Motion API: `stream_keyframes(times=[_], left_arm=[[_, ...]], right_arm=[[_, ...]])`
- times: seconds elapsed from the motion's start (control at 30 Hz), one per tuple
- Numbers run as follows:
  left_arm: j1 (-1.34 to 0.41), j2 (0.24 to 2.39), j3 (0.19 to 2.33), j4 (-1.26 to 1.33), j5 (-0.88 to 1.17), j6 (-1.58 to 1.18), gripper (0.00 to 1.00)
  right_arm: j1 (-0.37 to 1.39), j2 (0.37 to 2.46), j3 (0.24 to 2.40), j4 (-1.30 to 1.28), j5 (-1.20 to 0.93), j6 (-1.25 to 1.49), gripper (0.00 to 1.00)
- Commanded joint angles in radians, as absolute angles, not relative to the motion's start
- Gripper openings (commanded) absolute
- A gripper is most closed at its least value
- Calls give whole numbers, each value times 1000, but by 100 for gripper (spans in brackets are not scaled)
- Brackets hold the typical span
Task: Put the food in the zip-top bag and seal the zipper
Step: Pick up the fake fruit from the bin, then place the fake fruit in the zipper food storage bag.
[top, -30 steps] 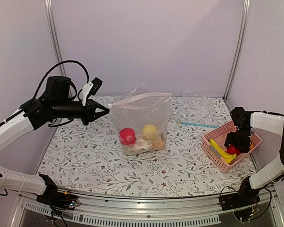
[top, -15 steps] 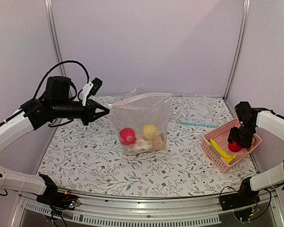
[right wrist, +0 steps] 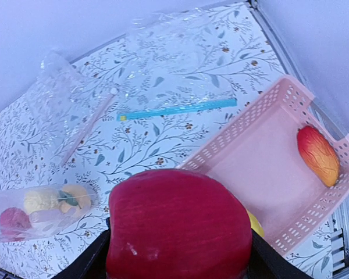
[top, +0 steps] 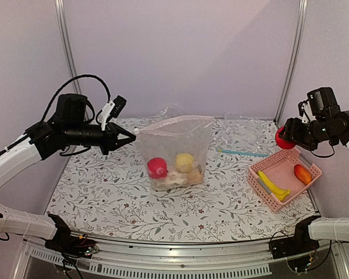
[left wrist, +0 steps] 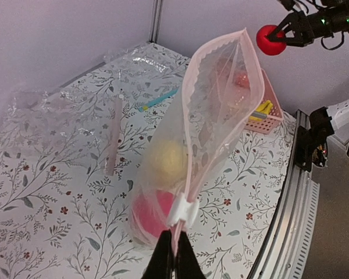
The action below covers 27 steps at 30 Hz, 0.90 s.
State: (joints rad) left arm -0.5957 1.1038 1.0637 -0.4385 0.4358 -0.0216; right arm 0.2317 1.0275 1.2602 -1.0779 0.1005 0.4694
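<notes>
The transparent zip-top bag [top: 174, 145] stands upright at mid table with its pinkish mouth edge [left wrist: 189, 125] gaping open. Inside lie a red fruit [top: 157, 167], a yellow lemon [top: 184, 161] and a white cauliflower [top: 174, 177]. My left gripper [top: 131, 135] is shut on the bag's mouth corner, just behind a white slider clip [left wrist: 183, 210]. My right gripper [top: 285, 138] is shut on a red round fruit [right wrist: 177, 226] and holds it high above the pink basket [top: 262, 189]. A yellow banana [top: 273, 186] and an orange-red fruit [top: 303, 173] lie in the basket.
A flat clear bag with a teal strip [top: 242, 152] lies behind the basket. Another crumpled clear bag with a pinkish strip [right wrist: 90, 125] lies at the back of the table. Metal frame posts stand at the back corners.
My right gripper has risen out of the basket with the red round fruit and moved up and back. The left gripper and the bag have stayed still.
</notes>
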Motion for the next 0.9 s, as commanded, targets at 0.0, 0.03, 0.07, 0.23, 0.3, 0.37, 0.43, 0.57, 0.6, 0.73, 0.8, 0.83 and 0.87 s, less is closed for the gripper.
stream_keyframes(times=[0.0,0.03,0.07,0.23,0.3,0.37,0.43,0.57,0.6,0.73,0.8,0.83,0.87], left_arm=[[-601,1098,1051,-407,447,-33,0],[-602,1098,1051,-406,446,-35,0],[-604,1097,1049,-403,446,-36,0],[-607,1097,1049,-403,443,-36,0],[-609,1095,1049,-403,442,-35,0],[-610,1095,1049,-403,440,-35,0],[-611,1092,1048,-403,440,-34,0],[-615,1088,1048,-403,440,-34,0],[-615,1088,1048,-402,440,-34,0],[-618,1089,1046,-402,440,-34,0],[-620,1091,1046,-403,442,-34,0],[-620,1092,1046,-402,442,-34,0],[-621,1092,1046,-402,442,-34,0]], right_arm=[[373,1061,1331,-1023,11,516,57],[422,1071,1350,-998,-14,519,56],[468,1090,1372,-969,-24,518,56],[701,1185,1514,-842,-46,456,56],[782,1241,1580,-816,-46,407,56],[849,1294,1649,-805,-42,358,56],[892,1360,1710,-798,-47,303,56],[927,1471,1786,-773,-81,255,57],[929,1489,1806,-771,-84,249,57],[934,1579,1853,-780,-84,241,56],[933,1606,1873,-795,-81,242,56],[934,1616,1882,-805,-81,244,56],[935,1630,1890,-816,-82,244,56]])
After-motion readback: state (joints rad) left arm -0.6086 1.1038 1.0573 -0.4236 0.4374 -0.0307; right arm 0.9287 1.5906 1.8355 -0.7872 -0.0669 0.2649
